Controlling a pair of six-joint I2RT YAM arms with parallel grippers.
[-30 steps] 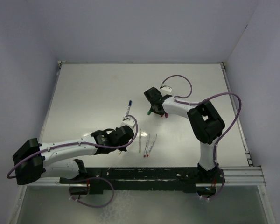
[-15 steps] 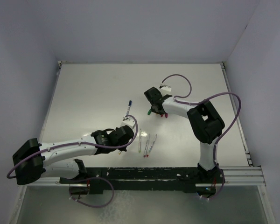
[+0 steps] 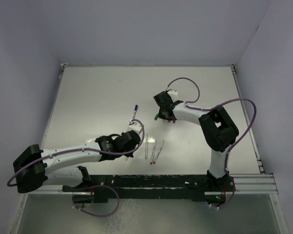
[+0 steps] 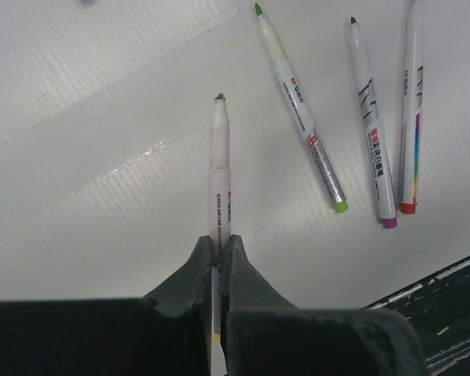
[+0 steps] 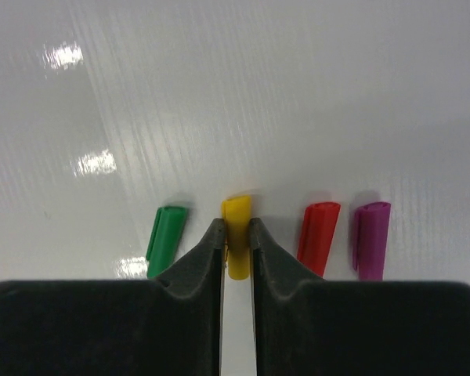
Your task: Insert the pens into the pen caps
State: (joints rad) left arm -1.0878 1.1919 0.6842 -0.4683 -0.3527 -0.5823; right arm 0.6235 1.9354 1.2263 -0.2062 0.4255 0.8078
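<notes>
While both arms are mid-task, only one of the pens you can see wears a cap so far. Your left gripper (image 4: 219,247) is clamped tight on one uncapped pen (image 4: 219,168), its dark tip pointing to the far side; a speck of yellow low between the fingers suggests it is the yellow one. Three more pens lie loose on the table (image 5: 298,78), just right of it: a green-ended pen (image 4: 299,110), a purple-ended pen (image 4: 372,125) and a red-ended pen (image 4: 412,110).

Further off to the right, your right gripper (image 5: 236,227) has its fingers pressed on both sides of the yellow cap (image 5: 236,207). The green cap (image 5: 166,231) lies to its left. The red cap (image 5: 319,233) and purple cap (image 5: 370,235) lie to its right, all in one row.

By my reading, the next pairing is only being set up, and the three loose pens wait after it.

The yellow cap is still resting on the table. The held pen's rear is buried in the fingers. A fifth pen, with a blue cap on, lies just beyond your left gripper.
</notes>
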